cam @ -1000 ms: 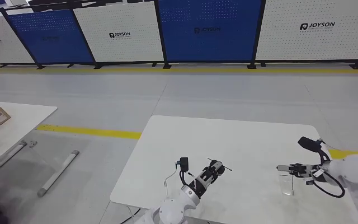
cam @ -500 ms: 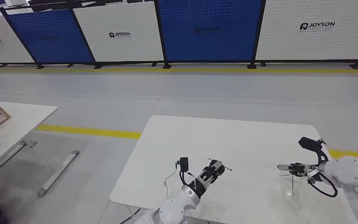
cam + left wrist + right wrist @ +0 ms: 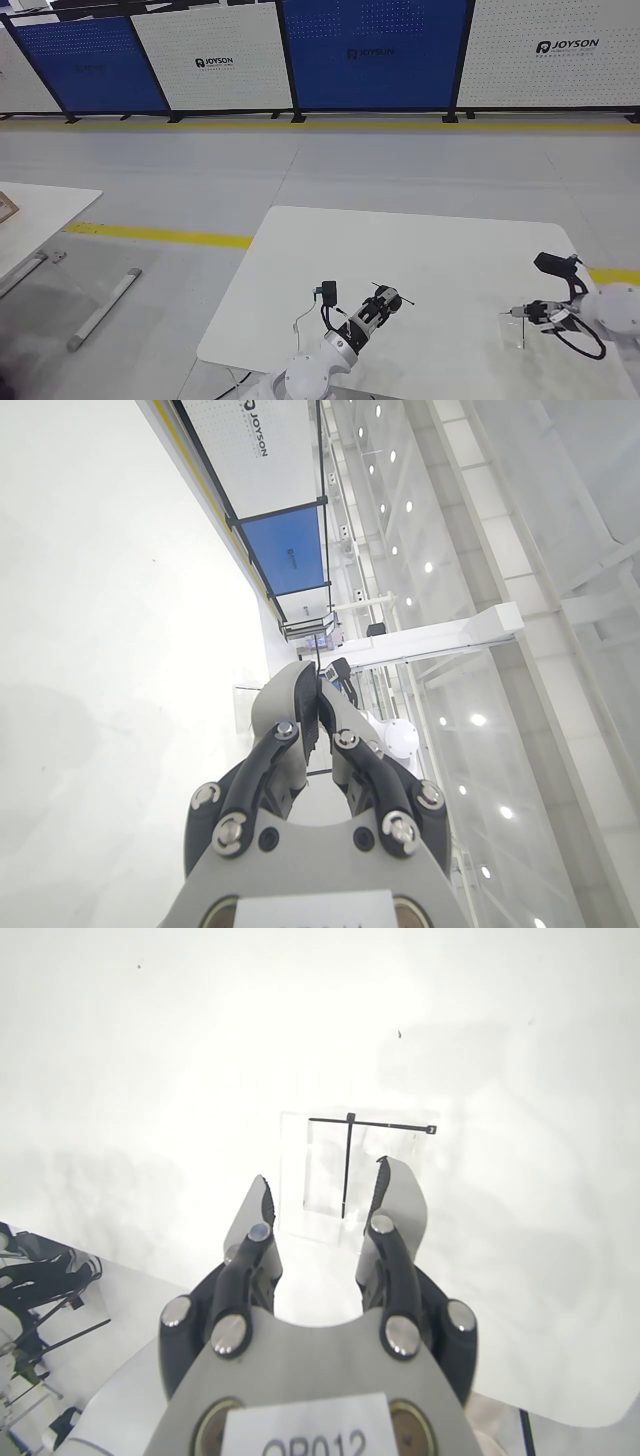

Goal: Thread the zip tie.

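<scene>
A thin black zip tie point(image 3: 317, 660) is being pinched by the closed left gripper point(image 3: 316, 684) above the near side of the white table point(image 3: 420, 250); farther right, near the table's edge, the right gripper point(image 3: 321, 1171) is being held with jaws spread over a clear block point(image 3: 295, 1168), on which two crossed ties point(image 3: 350, 1121) are being carried in a T.
</scene>
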Controlling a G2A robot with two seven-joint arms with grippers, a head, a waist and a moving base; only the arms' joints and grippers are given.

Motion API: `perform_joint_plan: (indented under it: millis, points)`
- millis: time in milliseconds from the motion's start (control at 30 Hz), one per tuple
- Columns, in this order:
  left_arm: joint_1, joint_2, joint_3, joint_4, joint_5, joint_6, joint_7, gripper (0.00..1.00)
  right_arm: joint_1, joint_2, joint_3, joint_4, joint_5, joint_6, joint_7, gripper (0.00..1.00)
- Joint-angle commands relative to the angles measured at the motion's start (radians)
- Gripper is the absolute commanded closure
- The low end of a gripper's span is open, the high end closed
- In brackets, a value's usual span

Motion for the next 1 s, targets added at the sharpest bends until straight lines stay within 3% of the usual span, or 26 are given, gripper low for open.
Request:
perform_joint_plan:
  millis: [0,467,567,967]
  points:
    - [0.000,0.000,0.000,0.000,0.000,0.000,0.000,1.00,0.001,0.000,-0.005,-0.001,-0.013,0.005,0.014,0.58]
    - [0.000,0.000,0.000,0.000,0.000,0.000,0.000,1.00,0.038,-0.012,-0.072,0.021,-0.089,0.041,0.084,0.71]
    - [0.000,0.000,0.000,0.000,0.000,0.000,0.000,1.00,0.058,-0.020,-0.099,0.044,-0.091,0.041,0.085,0.65]
    - [0.000,0.000,0.000,0.000,0.000,0.000,0.000,1.00,0.156,-0.050,-0.217,0.154,-0.099,0.058,0.085,0.73]
